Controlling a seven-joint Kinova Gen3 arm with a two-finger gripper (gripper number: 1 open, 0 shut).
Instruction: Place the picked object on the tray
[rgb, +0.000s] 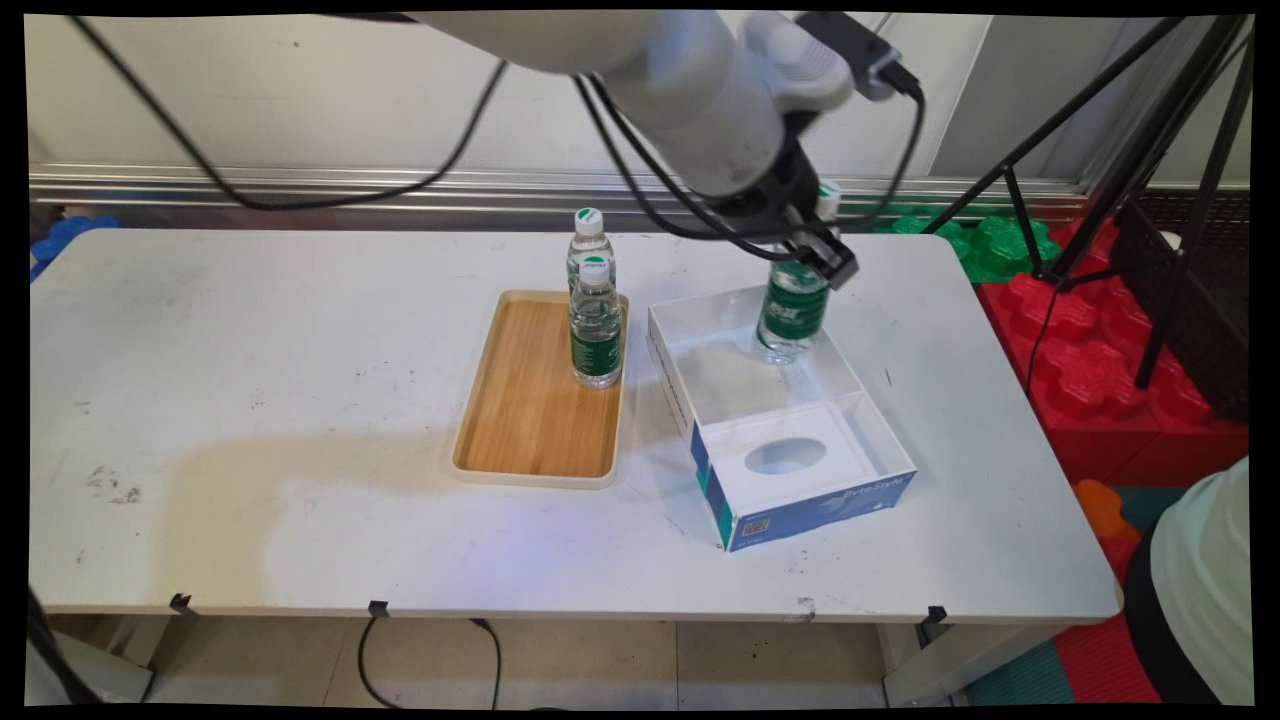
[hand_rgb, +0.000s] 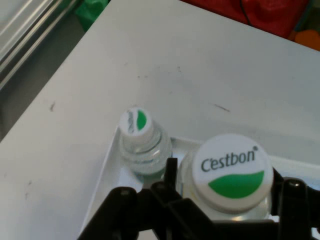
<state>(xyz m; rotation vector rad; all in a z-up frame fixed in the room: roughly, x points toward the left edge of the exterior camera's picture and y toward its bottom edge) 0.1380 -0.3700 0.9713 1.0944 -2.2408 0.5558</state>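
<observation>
My gripper (rgb: 825, 255) is shut on the neck of a clear water bottle (rgb: 795, 310) with a green label. The bottle leans slightly, and its base is raised above the far end of an open white and blue cardboard box (rgb: 800, 500). In the hand view its white Cestbon cap (hand_rgb: 235, 170) sits between my fingers. A second bottle (hand_rgb: 141, 135) stands in the box's far right corner (hand_rgb: 107, 170), right beside the held one. In the main view only the held bottle's cap (rgb: 828, 197) shows behind my hand.
A wooden tray (rgb: 530, 420) lies left of the box with a bottle (rgb: 597, 325) standing at its far end. Another bottle (rgb: 589, 235) is right behind that one. A black tripod (rgb: 1130, 150) and red foam blocks (rgb: 1080, 340) are off the table's right edge.
</observation>
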